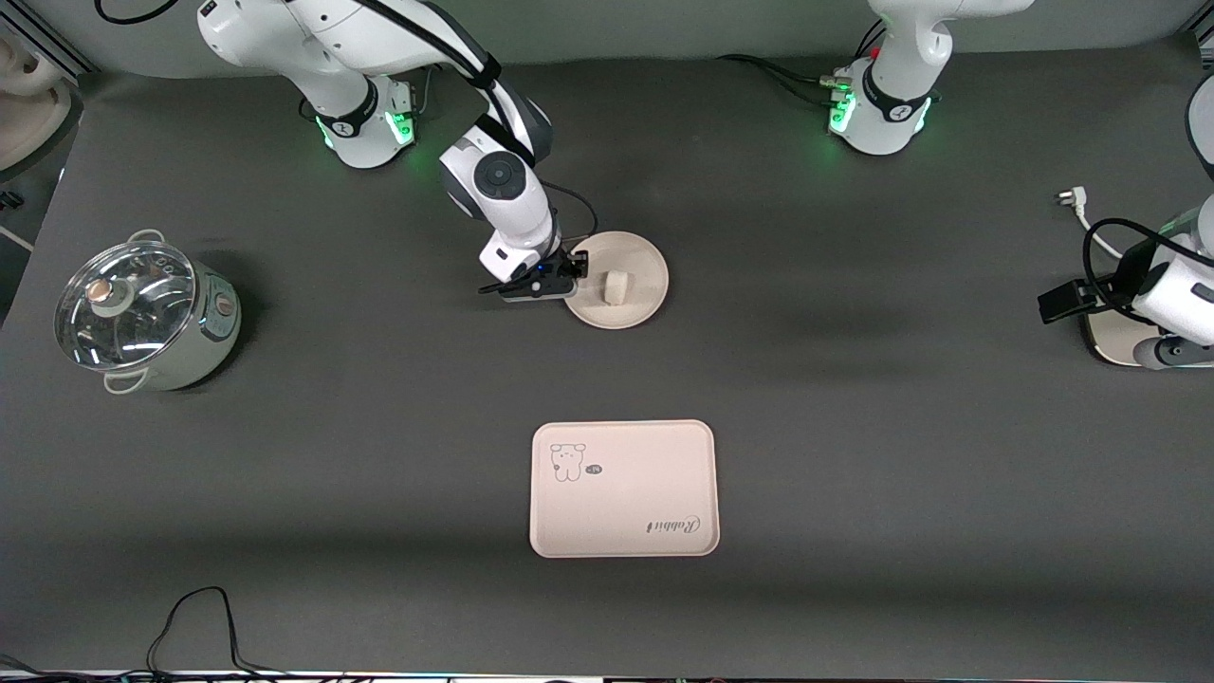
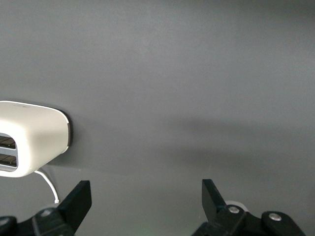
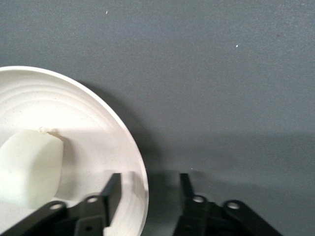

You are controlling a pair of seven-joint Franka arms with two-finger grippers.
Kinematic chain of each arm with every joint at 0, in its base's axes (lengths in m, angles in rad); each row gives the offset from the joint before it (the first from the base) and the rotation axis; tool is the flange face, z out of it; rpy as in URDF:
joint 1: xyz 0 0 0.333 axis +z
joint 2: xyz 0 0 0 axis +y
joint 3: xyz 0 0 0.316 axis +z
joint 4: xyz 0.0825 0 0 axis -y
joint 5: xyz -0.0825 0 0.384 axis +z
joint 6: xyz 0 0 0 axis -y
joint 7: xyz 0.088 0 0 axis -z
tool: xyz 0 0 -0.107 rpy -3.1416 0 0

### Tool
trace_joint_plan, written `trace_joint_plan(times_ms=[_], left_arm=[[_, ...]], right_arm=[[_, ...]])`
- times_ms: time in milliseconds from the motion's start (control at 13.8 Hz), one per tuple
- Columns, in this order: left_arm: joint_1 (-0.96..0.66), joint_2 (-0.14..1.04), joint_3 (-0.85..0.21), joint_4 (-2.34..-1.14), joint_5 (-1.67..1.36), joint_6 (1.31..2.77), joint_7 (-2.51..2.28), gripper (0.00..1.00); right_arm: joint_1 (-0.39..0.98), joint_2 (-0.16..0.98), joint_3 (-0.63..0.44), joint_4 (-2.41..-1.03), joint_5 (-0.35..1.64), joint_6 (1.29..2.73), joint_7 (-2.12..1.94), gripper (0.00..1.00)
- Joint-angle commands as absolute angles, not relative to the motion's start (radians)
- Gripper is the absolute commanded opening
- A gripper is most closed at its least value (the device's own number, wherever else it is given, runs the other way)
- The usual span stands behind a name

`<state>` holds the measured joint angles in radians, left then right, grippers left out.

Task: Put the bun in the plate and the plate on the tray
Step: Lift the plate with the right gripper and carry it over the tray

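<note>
The white bun (image 1: 617,287) lies in the round cream plate (image 1: 641,263), which rests on the dark table between the arms' bases and the tray. My right gripper (image 1: 575,268) is low at the plate's rim on the right arm's side. In the right wrist view its fingers (image 3: 150,179) are open and straddle the rim, one over the plate (image 3: 74,108) near the bun (image 3: 29,169), the other outside it. The rabbit tray (image 1: 621,489) lies empty, nearer the front camera. My left gripper (image 1: 1055,304) waits open and empty (image 2: 145,196) at the left arm's end of the table.
A lidded white electric pot (image 1: 142,313) stands at the right arm's end of the table. A white toaster (image 2: 29,140) with a cord sits under the left arm (image 1: 1112,343). A black cable (image 1: 194,617) lies at the front edge.
</note>
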<state>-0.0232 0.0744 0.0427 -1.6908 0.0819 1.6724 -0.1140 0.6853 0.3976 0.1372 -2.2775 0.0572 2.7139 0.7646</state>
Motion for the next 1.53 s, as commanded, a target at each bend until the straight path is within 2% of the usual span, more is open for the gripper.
trace_joint_plan(times_ms=[0, 145, 508, 654, 872, 1162, 1453], left_arm=[[-0.020, 0.054, 0.035, -1.674, 0.074, 1.655, -0.104, 1.00], [-0.021, 0.054, 0.034, -1.663, 0.074, 1.638, -0.106, 1.00], [-0.012, 0.052, 0.035, -1.655, 0.039, 1.635, -0.104, 1.00], [-0.011, 0.049, 0.037, -1.654, 0.020, 1.625, -0.103, 1.00], [-0.017, 0.051, 0.037, -1.640, 0.020, 1.621, -0.104, 1.00], [-0.012, 0.049, 0.037, -1.620, 0.020, 1.586, -0.103, 1.00], [-0.017, 0.049, 0.035, -1.618, 0.020, 1.566, -0.103, 1.00]], right_arm=[[0.699, 0.419, 0.130, -2.269, 0.037, 2.749, 0.804, 0.20], [0.698, 0.420, 0.130, -2.267, 0.037, 2.750, 0.804, 0.00], [0.687, 0.388, 0.130, -2.250, 0.040, 2.734, 0.804, 0.00], [0.672, 0.350, 0.124, -2.223, 0.049, 2.679, 0.799, 0.00], [0.646, 0.319, 0.127, -2.100, 0.087, 2.490, 0.802, 0.00], [0.582, 0.319, 0.129, -1.933, 0.129, 2.393, 0.790, 0.00], [0.520, 0.363, 0.129, -1.689, 0.127, 2.252, 0.782, 0.00]])
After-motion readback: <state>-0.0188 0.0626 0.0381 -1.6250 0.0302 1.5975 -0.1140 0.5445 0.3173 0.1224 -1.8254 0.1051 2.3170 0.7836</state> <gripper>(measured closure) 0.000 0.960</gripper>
